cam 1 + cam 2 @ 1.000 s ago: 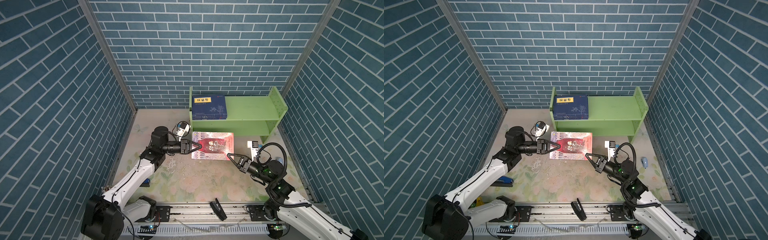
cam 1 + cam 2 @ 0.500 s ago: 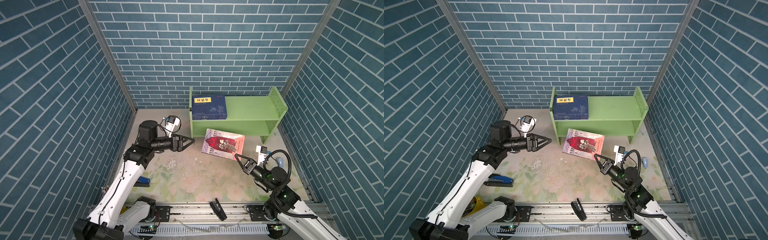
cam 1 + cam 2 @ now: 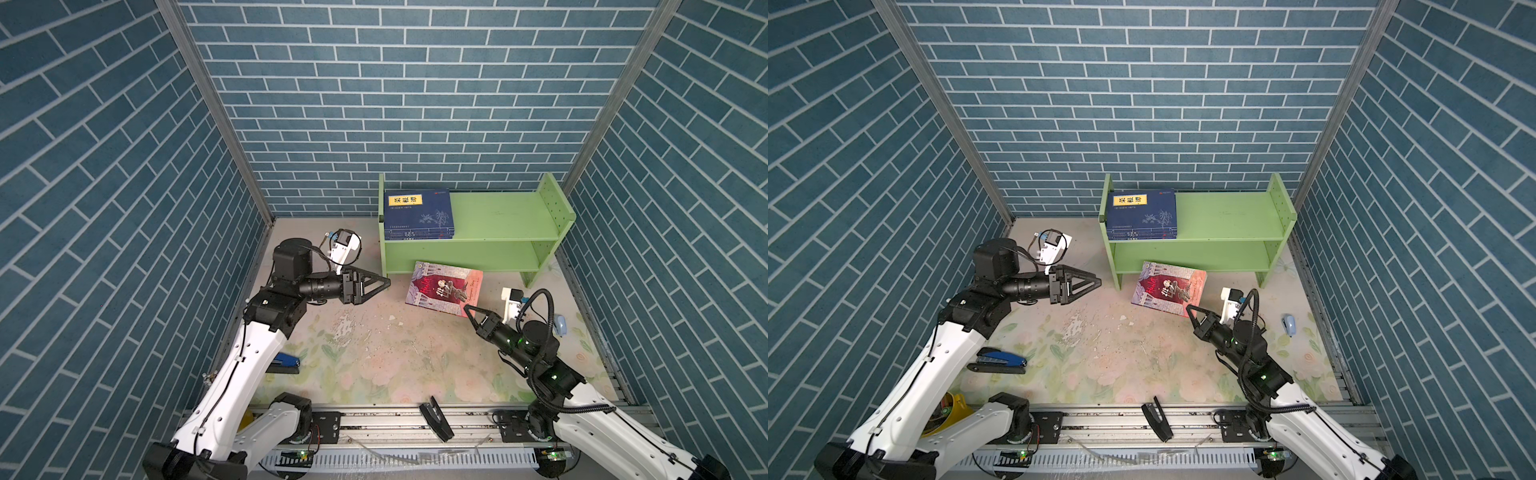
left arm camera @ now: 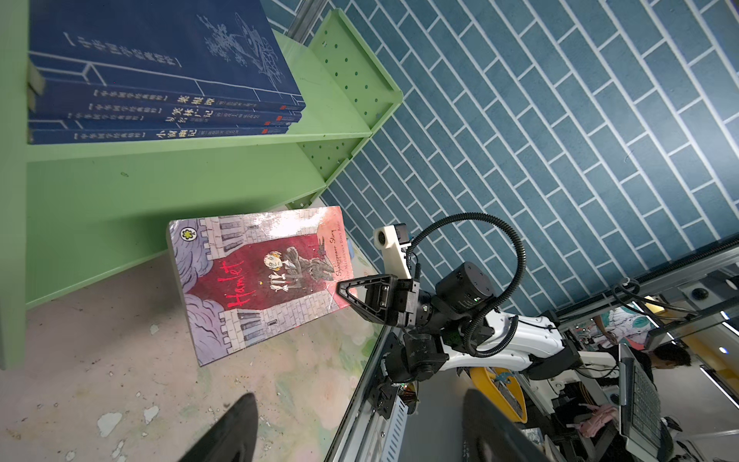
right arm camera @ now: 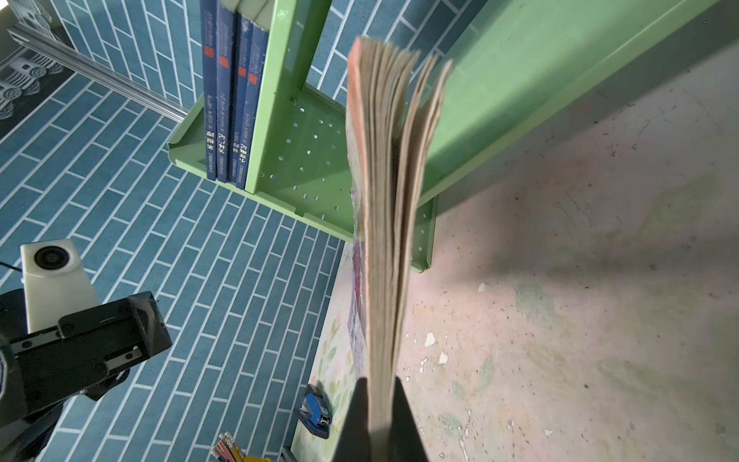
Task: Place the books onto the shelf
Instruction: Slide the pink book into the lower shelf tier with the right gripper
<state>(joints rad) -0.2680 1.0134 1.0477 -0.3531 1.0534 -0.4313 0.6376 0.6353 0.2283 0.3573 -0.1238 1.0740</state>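
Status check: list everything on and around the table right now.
shelf: one, light green, back of the table
dark blue books: four, dark blue, stacked flat on the shelf's upper tier, left end
illustrated book: one, red and grey, tilted before the shelf's lower tier
stapler: one, blue, on the table by the left arm
small object: one, pale blue, table's right edge
left gripper: one, black, open, left of the shelf
right gripper: one, black, shut on the illustrated book's edge

Left claw (image 3: 386, 282) let go, drawn back, red book (image 3: 444, 286) carried rightward by right claw (image 3: 468, 309)
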